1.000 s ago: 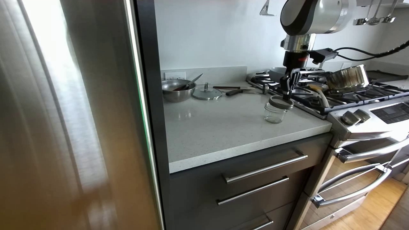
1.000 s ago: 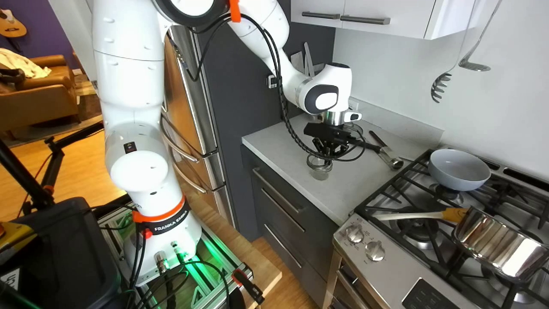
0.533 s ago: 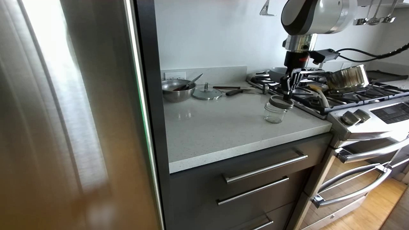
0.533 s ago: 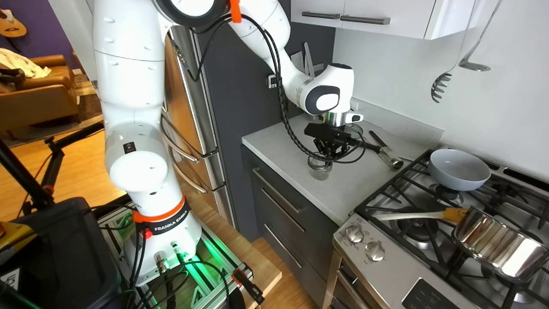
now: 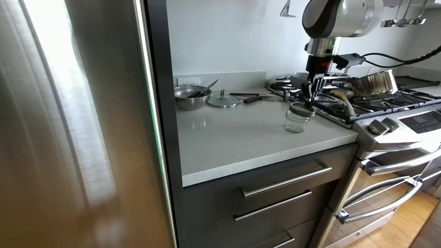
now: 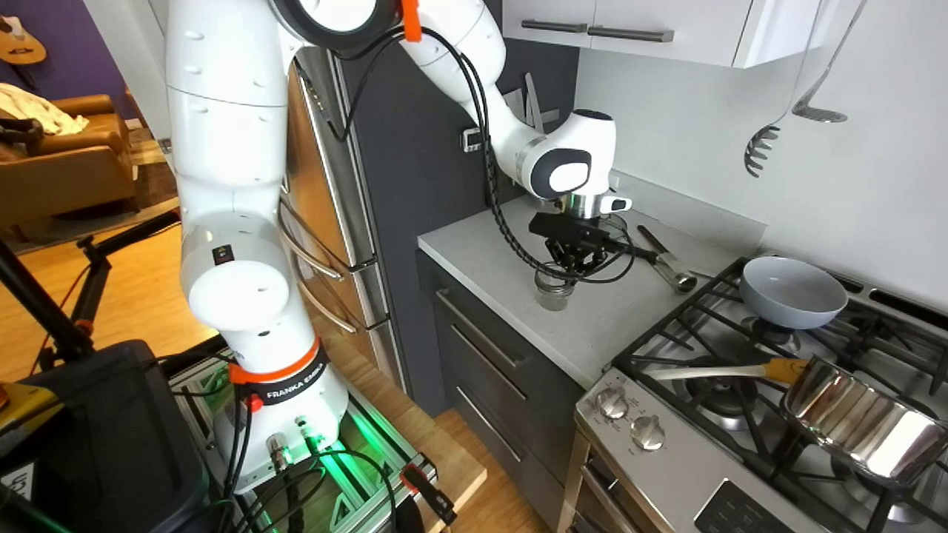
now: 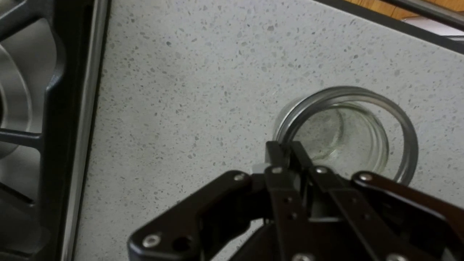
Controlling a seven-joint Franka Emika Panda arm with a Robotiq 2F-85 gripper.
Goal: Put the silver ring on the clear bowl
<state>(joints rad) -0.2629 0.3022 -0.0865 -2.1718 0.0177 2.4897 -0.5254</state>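
The silver ring (image 5: 302, 112) is a dull grey metal band, tilted, at the mouth of the clear bowl (image 5: 295, 126), a short glass jar upright on the counter. My gripper (image 5: 309, 103) points down, shut on the ring's edge. In an exterior view the gripper (image 6: 574, 272), ring (image 6: 551, 286) and bowl (image 6: 553, 300) overlap closely. In the wrist view my fingertips (image 7: 284, 146) pinch the near-left part of the ring (image 7: 409, 141). The ring sits nearer the camera and off to the right of the bowl's rim (image 7: 381, 145). I cannot tell whether ring and glass touch.
The stove (image 5: 344, 113) with grates adjoins the counter (image 5: 241, 137). A steel pot (image 6: 863, 422) and a grey bowl (image 6: 792, 292) stand on it. A steel bowl (image 5: 191, 103), a glass lid (image 5: 223, 100) and several utensils (image 5: 253, 99) lie near the wall.
My gripper and the held ring have shifted a few pixels, so the ring lies slightly more over the bowl. The bowl has not moved. The grip is unchanged.
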